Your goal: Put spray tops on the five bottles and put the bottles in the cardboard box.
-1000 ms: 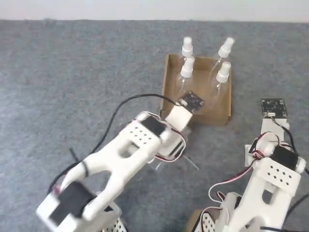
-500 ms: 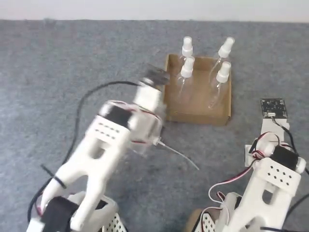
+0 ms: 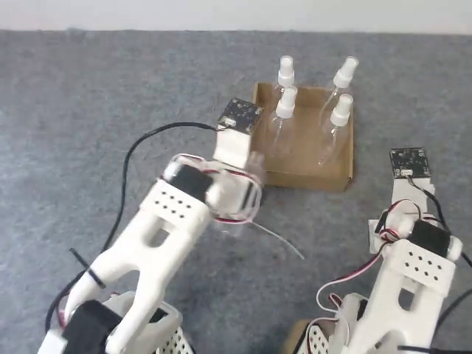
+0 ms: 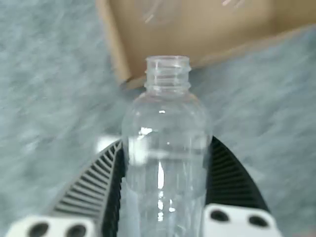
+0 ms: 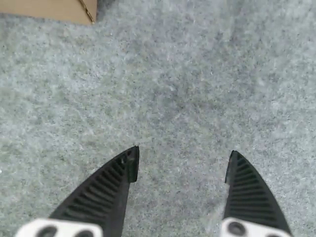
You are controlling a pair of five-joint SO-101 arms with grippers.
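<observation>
Held in my left gripper [image 4: 166, 144], which is shut on its body, is a clear bottle [image 4: 165, 123] with a bare threaded neck and no spray top. Its neck points at the near left corner of the cardboard box [image 4: 118, 59]. In the high view this arm [image 3: 184, 214] hangs over the carpet just left of the box [image 3: 302, 179]. Several bottles with white spray tops [image 3: 284, 110] stand upright inside the box. My right gripper [image 5: 183, 153] is open over bare carpet, with a box corner [image 5: 86, 10] at the far edge.
A thin clear tube [image 3: 276, 240] lies on the grey carpet between the two arms. The right arm [image 3: 413, 251] stands to the right of the box. A black cable [image 3: 147, 140] loops left of the left arm.
The left arm has swung left from over the box's front wall to its near left corner, keeping the bottle. The right arm has shifted slightly.
</observation>
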